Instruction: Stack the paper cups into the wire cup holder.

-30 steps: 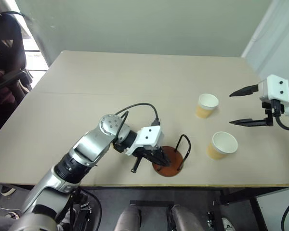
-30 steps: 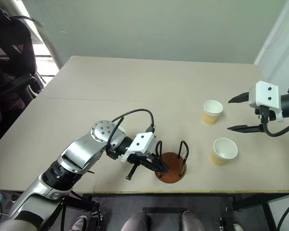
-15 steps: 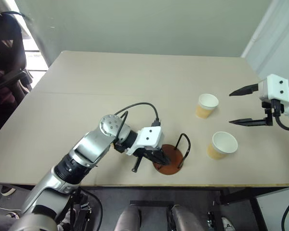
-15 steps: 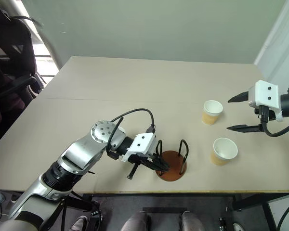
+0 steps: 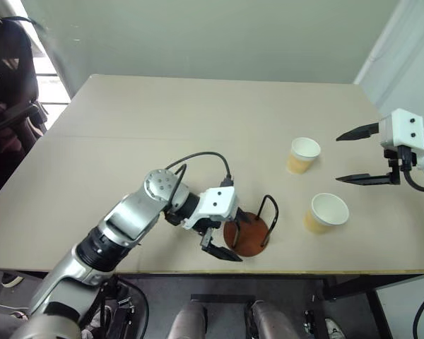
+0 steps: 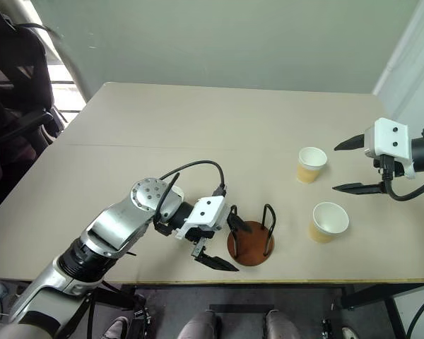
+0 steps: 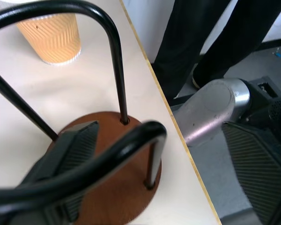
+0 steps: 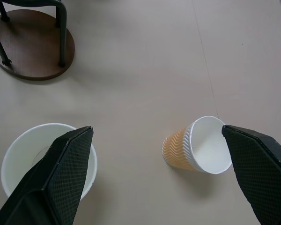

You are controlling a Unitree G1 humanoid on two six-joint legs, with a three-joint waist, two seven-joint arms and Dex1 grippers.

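Nearest us, our left gripper (image 6: 223, 244) stands released, its fingers spread either side of the near wire loop of the wire cup holder (image 6: 251, 241), which sits empty at the front edge of the table (image 6: 162, 134). Beyond it to the right, two paper cups (image 6: 328, 222) (image 6: 311, 164) stand upright, apart. Our right gripper (image 6: 352, 166) hovers wide open just right of the farther cup, pointing left, before a pale wall (image 6: 233, 35).

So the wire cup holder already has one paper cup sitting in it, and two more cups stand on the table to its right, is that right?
Not quite. The wire cup holder is empty: the left eye view shows its bare brown base between the wire loops. The two paper cups do stand on the table to its right.
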